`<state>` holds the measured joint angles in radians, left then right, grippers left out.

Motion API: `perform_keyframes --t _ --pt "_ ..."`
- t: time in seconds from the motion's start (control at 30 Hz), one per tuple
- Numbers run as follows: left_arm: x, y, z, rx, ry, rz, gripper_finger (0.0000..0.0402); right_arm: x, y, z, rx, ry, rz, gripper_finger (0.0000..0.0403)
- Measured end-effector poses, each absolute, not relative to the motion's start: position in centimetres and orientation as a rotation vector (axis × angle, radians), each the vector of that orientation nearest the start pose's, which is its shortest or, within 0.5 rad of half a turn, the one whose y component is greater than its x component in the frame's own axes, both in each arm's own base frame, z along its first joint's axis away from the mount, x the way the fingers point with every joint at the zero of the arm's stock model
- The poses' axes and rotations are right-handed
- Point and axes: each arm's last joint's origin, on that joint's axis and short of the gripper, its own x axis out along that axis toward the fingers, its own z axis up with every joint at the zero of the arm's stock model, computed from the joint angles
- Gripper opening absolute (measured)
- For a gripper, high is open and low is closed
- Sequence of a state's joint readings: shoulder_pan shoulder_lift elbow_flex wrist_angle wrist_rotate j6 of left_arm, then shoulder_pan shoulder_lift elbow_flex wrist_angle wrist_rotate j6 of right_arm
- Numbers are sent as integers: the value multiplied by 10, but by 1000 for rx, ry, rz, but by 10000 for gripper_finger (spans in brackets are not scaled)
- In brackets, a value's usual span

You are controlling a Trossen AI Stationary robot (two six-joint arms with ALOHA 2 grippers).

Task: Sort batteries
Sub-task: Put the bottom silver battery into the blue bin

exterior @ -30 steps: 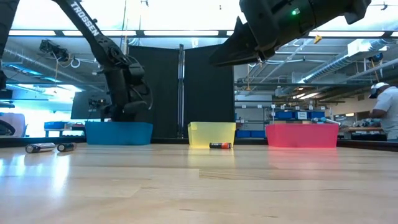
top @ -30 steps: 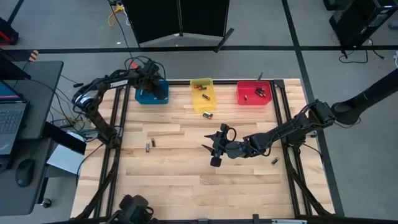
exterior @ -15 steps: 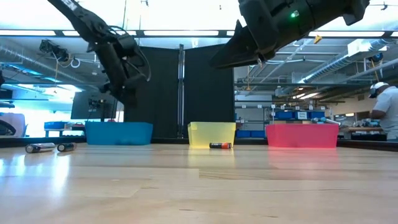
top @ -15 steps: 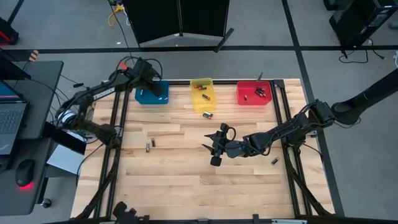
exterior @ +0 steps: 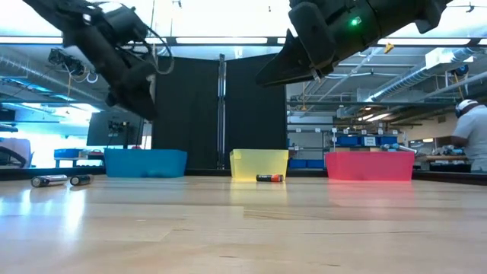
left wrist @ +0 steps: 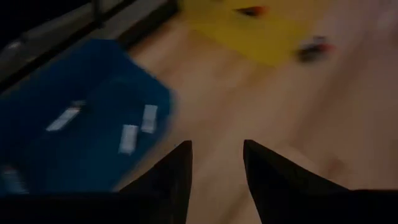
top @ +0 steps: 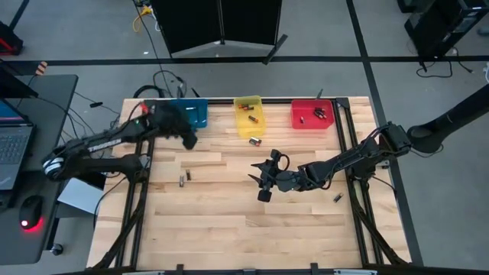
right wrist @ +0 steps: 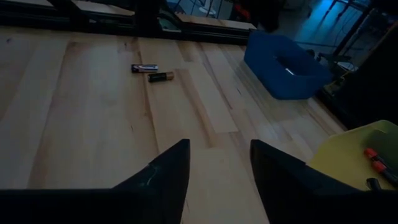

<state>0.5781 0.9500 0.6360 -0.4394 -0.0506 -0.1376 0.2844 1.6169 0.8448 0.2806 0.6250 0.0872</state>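
Observation:
Two batteries (top: 183, 178) lie on the table at its left; the right wrist view shows them too (right wrist: 152, 72). Two more batteries lie in front of the yellow bin (top: 248, 103), and one (top: 336, 198) lies by the right rail. My left gripper (top: 189, 140) is open and empty above the table, just near of the blue bin (top: 195, 114), which holds several batteries (left wrist: 127, 134). My right gripper (top: 258, 183) is open and empty above the table's middle.
A red bin (top: 312, 114) with batteries stands at the far right, beside the yellow bin, which also holds batteries. Dark frame rails run along the table's left (top: 141, 191) and right sides. A person (exterior: 473, 137) stands in the room behind.
My left gripper has come away from above the blue bin toward the table's near edge and has risen. My right gripper has kept still. The batteries on the table have not moved.

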Motion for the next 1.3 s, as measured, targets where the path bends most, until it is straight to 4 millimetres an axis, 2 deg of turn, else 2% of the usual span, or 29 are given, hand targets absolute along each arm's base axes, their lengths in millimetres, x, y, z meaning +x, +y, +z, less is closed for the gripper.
perform_keyframes --t 0.23,0.47,0.73,0.87,1.07,1.3 --pt "161 49 232 -339 661 326 152 321 76 196 -132 428 -352 170" --pt "167 5 233 -315 683 98 152 322 76 196 -133 428 -352 170" --pt "164 -32 233 -262 713 -54 152 323 70 196 -133 434 -351 165" --pt "161 -45 229 -177 762 -139 150 325 65 196 -119 440 -330 165" --pt "165 -50 213 -200 892 -86 147 325 64 196 -108 441 -322 163" --pt "167 -58 188 -484 1152 87 147 325 64 196 -104 440 -323 164"
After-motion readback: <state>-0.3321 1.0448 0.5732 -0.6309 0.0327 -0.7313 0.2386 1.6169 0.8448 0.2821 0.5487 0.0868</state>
